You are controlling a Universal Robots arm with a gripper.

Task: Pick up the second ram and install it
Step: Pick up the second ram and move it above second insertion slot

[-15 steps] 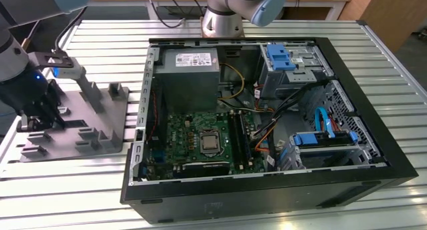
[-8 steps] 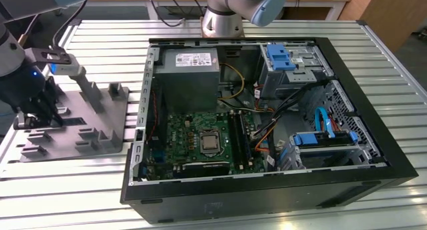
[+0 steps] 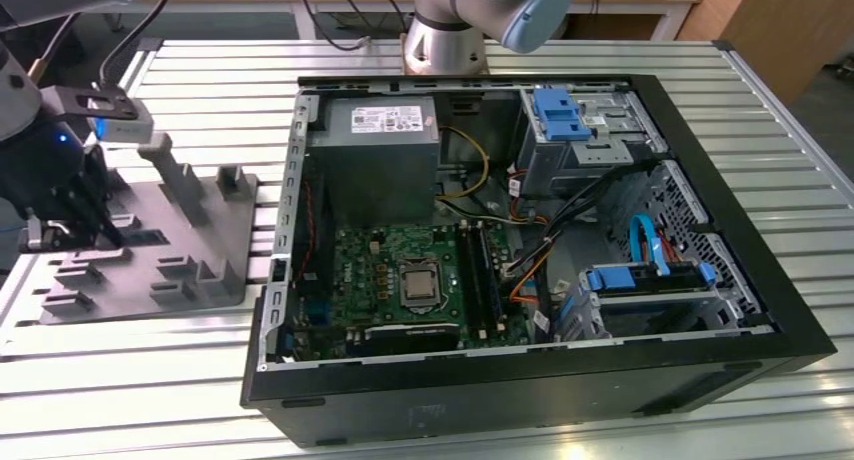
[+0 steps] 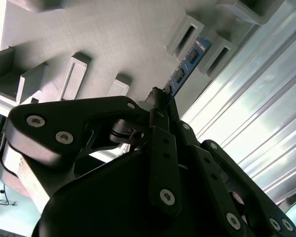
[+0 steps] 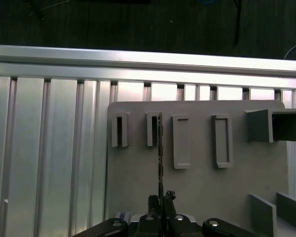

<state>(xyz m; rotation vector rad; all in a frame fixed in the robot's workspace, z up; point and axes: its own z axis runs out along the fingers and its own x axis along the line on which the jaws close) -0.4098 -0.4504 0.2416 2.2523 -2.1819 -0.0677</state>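
Observation:
The second ram [image 5: 160, 148] is a thin dark strip seen edge-on in the first wrist view. In the second wrist view the ram [image 4: 183, 69] shows dark chips and a blue label at its far end. My gripper [image 5: 161, 200] is shut on its near end, and the fingertips [image 4: 160, 96] pinch it from both sides. The ram's far end lies by a narrow slot [image 5: 154, 129] of the grey holder block [image 5: 202, 182]. In the exterior view my gripper [image 3: 78, 228] hangs over the holder block [image 3: 200, 255] at the left.
An open computer case [image 3: 534, 375] lies to the right of the holder, with the green motherboard [image 3: 387, 280], long black memory slots [image 3: 478, 270], a power supply [image 3: 380, 130] and blue drive caddies [image 3: 561, 115]. The slatted metal table [image 5: 49, 158] ends at a rail [image 5: 138, 59].

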